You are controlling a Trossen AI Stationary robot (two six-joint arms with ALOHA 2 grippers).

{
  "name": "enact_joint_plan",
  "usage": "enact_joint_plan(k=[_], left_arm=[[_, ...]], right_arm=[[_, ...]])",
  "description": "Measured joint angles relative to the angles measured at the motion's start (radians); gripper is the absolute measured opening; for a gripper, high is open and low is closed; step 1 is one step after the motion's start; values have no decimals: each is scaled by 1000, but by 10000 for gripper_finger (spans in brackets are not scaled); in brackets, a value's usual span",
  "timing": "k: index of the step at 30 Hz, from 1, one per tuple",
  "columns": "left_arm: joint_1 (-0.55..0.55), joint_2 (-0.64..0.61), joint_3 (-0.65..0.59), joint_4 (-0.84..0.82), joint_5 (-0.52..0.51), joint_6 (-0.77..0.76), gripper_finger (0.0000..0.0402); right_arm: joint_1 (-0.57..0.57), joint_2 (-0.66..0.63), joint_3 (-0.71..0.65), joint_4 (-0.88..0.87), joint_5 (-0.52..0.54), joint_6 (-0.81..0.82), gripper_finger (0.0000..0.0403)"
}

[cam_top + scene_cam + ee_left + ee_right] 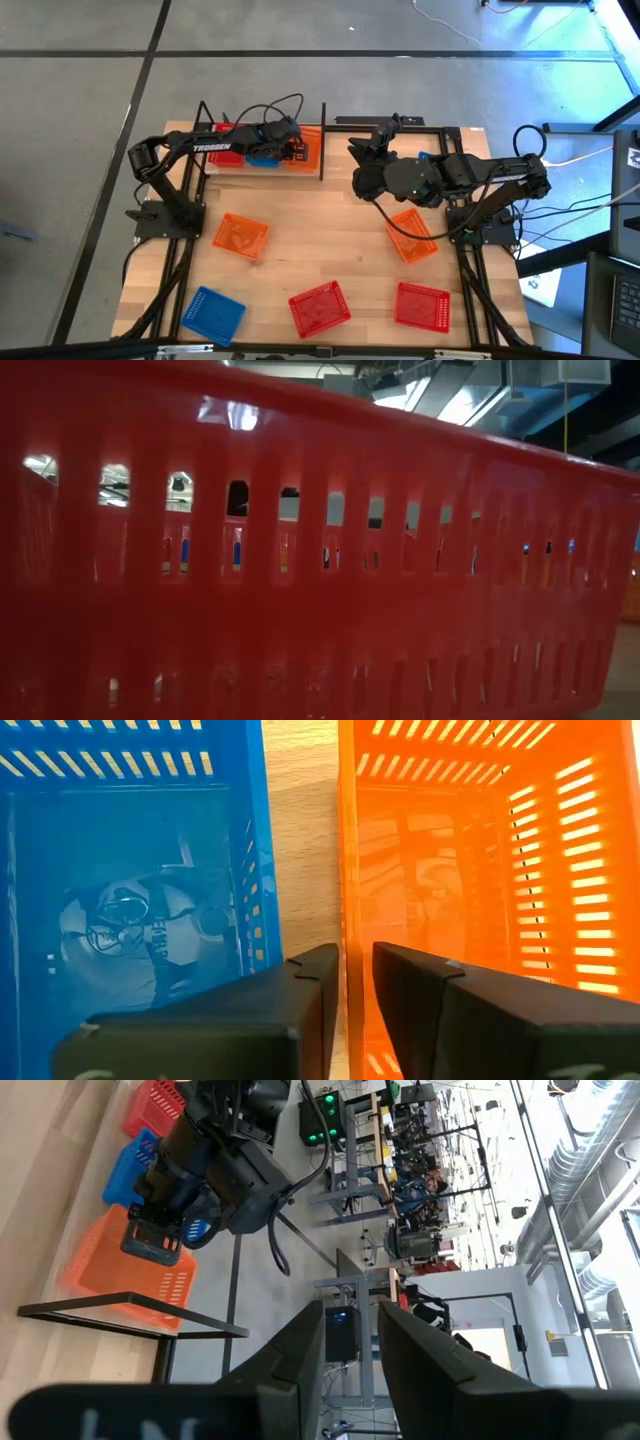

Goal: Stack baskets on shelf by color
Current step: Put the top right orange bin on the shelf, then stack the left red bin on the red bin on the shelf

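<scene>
On the shelf (322, 150) at the far left stand a red basket (222, 138), a blue basket (262, 155) and an orange basket (306, 150), side by side on its light-wood board (303, 810). My left gripper (352, 975) hovers over them, slanting down, slightly open. Its fingers stand either side of the orange basket's (470, 870) wall nearest the blue basket (130, 880). My right gripper (358, 150) hangs raised beyond the table's middle, its fingers (350, 1330) narrowly open and empty.
Loose on the table lie two orange baskets (240, 236) (412, 236), two blue ones (213, 312) and two red ones (320, 308) (422, 305). One red basket (300, 560) fills the low view. A second black rod frame (440, 126) stands at the far right.
</scene>
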Motion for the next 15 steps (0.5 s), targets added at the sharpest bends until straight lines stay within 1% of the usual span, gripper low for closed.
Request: enact_joint_plan(k=[5, 8, 12, 15], left_arm=[[0, -4, 0, 1, -3, 4, 66], [0, -35, 0, 2, -15, 25, 66], [-15, -87, 0, 0, -72, 59, 67], [-37, -155, 0, 7, -120, 96, 67]], right_arm=[[0, 0, 0, 0, 1, 0, 99], [0, -2, 0, 0, 1, 0, 99], [0, -12, 0, 0, 1, 0, 99], [0, -19, 0, 3, 11, 0, 99]])
